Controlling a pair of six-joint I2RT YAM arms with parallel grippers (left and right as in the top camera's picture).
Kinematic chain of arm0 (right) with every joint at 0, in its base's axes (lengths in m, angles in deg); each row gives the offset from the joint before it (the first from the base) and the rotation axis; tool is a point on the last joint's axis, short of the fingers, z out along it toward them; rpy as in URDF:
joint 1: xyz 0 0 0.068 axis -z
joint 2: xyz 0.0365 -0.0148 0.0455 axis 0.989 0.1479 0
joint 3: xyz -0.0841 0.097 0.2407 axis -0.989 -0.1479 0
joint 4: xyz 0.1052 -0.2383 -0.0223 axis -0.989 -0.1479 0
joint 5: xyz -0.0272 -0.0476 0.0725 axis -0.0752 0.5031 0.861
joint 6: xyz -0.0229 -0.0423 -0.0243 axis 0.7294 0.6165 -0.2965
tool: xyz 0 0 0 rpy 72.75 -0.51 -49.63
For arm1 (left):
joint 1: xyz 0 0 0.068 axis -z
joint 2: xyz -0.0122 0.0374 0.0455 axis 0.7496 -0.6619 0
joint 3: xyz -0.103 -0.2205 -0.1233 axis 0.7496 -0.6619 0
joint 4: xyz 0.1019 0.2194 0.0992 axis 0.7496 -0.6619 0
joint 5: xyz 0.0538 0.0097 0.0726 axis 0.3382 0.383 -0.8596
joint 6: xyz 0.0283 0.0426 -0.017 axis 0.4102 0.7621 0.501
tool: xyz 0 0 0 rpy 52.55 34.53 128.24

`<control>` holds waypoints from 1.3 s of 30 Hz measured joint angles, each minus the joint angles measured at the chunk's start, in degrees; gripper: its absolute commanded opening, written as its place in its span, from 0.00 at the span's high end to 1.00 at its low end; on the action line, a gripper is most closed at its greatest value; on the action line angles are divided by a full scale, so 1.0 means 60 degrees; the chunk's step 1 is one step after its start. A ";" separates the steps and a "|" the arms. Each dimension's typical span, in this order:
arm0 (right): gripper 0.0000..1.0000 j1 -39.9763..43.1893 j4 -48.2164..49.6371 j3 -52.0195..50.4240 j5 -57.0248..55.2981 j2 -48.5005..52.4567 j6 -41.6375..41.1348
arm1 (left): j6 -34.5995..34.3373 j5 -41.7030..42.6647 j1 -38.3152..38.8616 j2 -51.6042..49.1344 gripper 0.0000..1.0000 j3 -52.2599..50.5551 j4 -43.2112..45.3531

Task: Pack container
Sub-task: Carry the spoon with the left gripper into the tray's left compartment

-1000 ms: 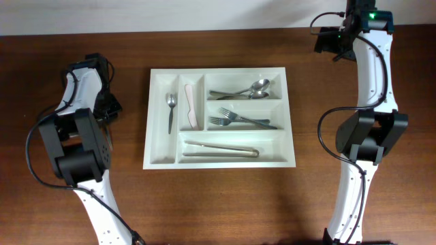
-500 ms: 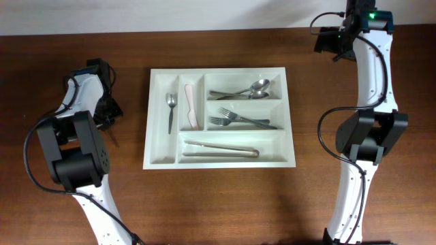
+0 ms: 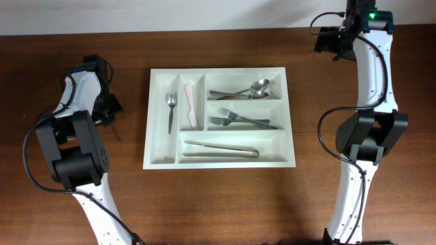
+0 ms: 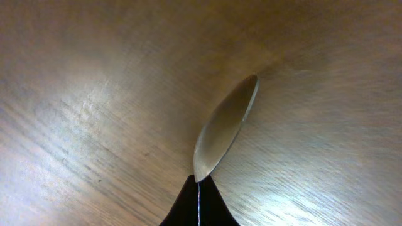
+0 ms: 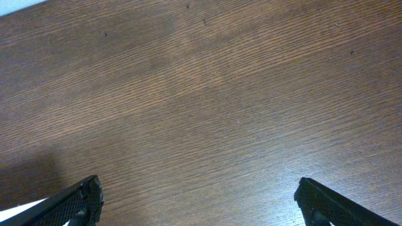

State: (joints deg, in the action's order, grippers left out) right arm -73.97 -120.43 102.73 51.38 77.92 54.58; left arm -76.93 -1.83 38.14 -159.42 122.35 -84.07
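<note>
The left end effector, closed on a spoon by only a thin pinch just left of the container lying mid-table, could let it twist or drop short of a compartment, while the right end effector hangs wide open far off

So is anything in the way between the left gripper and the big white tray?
Nothing visible. Only bare table lies between the left gripper, shut on a metal utensil, and the container.
</note>
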 measured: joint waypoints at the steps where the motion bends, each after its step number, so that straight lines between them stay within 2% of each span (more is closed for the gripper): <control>1: 0.01 0.0000 0.0000 0.0000 0.0000 0.0000 -0.0004 | 0.0182 0.0120 0.0007 0.0004 0.98 0.0200 -0.0011; 9: 0.01 0.0000 0.0000 0.0000 0.0000 0.0000 -0.0004 | 0.2014 0.1574 0.0375 0.0605 0.98 0.1894 0.0033; 16: 0.01 0.0000 0.0000 0.0000 0.0000 0.0000 -0.0004 | 0.3799 0.3158 0.1453 0.1355 0.98 0.2222 -0.0459; 20: 0.01 0.0000 0.0000 0.0000 -0.0004 0.0000 -0.0004 | 0.4375 0.3592 0.2182 0.1355 0.98 0.2208 -0.0874; 26: 0.01 0.0000 0.0000 0.0000 0.0000 0.0000 0.0000 | 0.4597 0.3730 0.3024 0.1355 0.98 0.1920 -0.0856; 37: 0.01 0.0000 0.0000 0.0000 -0.0004 0.0000 -0.0004 | 0.4051 0.3475 0.3071 0.1355 0.98 0.0605 -0.0601; 39: 0.01 0.0000 0.0000 0.0000 0.0000 0.0000 0.0000 | 0.3945 0.3442 0.3071 0.1355 0.95 0.0463 -0.0459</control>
State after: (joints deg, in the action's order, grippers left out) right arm -73.97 -120.43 102.73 51.38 77.92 54.58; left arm -53.26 18.82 56.57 -151.29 125.13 -86.82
